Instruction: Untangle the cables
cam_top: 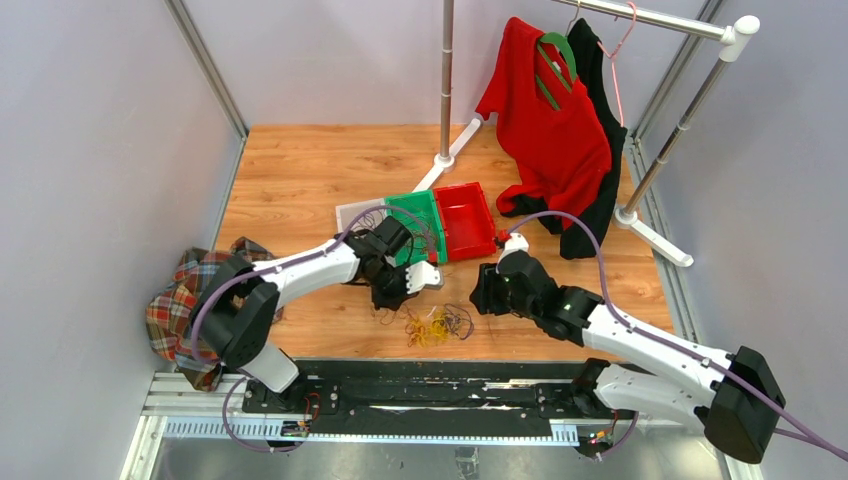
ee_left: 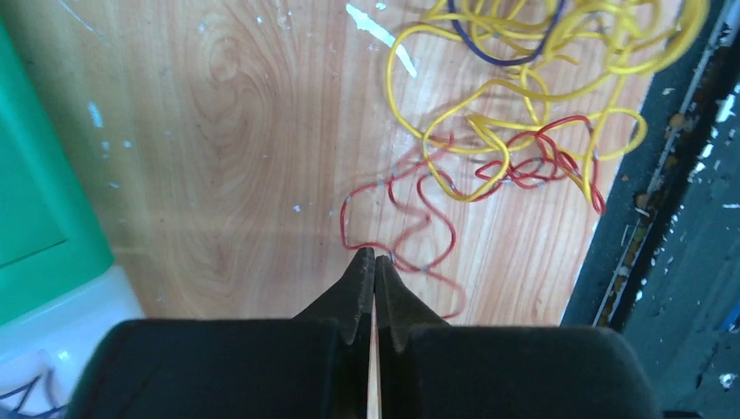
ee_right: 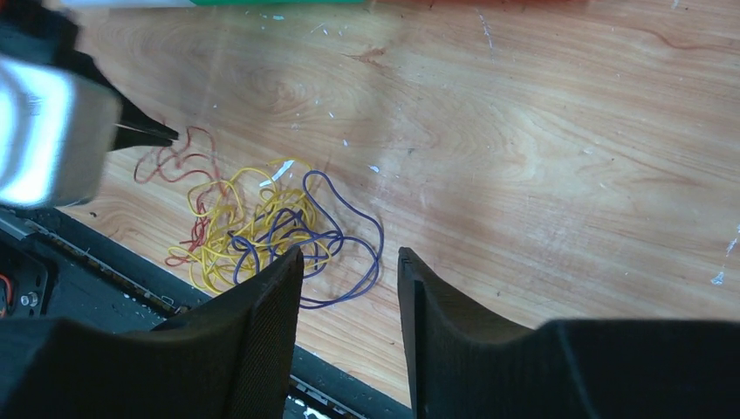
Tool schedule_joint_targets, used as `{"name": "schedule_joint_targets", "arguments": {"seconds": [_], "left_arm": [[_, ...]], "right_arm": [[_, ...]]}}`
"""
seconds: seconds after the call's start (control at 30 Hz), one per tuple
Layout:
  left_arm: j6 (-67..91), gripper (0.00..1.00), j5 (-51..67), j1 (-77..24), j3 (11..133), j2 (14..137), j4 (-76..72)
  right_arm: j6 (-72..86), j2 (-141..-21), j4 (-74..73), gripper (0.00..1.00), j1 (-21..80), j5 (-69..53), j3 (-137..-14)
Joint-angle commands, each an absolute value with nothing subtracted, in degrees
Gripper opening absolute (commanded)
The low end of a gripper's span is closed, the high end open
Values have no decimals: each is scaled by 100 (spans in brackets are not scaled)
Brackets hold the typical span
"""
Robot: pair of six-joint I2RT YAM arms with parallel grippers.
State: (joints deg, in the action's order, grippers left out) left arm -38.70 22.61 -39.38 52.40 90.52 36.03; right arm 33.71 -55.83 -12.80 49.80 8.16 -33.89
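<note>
The cables (cam_top: pixel 437 325) lie in a small tangle on the wooden table near its front edge. In the left wrist view, yellow loops (ee_left: pixel 524 87) lie over a dark purple strand (ee_left: pixel 502 54), and a red strand (ee_left: pixel 410 236) runs out to my left gripper (ee_left: pixel 375 259). That gripper is shut with the red strand pinched at its tips, just left of the tangle (cam_top: pixel 392 298). My right gripper (ee_right: pixel 349 262) is open and empty. It hovers right of the tangle (cam_top: pixel 482 290), with a purple loop (ee_right: pixel 362 240) just ahead of its fingers.
Green (cam_top: pixel 420 222), red (cam_top: pixel 465 218) and white (cam_top: pixel 357 212) trays sit behind the left gripper. A clothes rack with a red shirt (cam_top: pixel 550 125) stands at the back right. A plaid cloth (cam_top: pixel 185 295) lies at the left. A black rail (cam_top: pixel 420 392) borders the front edge.
</note>
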Motion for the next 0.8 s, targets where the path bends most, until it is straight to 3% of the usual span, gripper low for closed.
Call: {"name": "schedule_joint_targets", "arguments": {"seconds": [0.0, 0.4, 0.43, 0.63, 0.77], "left_arm": [[-3924, 1, 2425, -3990, 5577, 8327, 4093], [-3661, 1, 2419, -3990, 5734, 7133, 4704], [-3694, 5, 2445, -3990, 5690, 7164, 4696], [-3553, 51, 2138, -3990, 5324, 7761, 4046], [-3569, 60, 1982, -3990, 5150, 8149, 3512]], "right_arm": [[3375, -5638, -1368, 44, 5047, 885, -3491], [3253, -5791, -1221, 44, 5046, 686, -3660], [3259, -5798, -1225, 46, 5045, 692, -3660], [3238, -5763, -1448, 54, 5046, 734, -3820], [3283, -5689, -1497, 59, 5061, 809, -3851]]}}
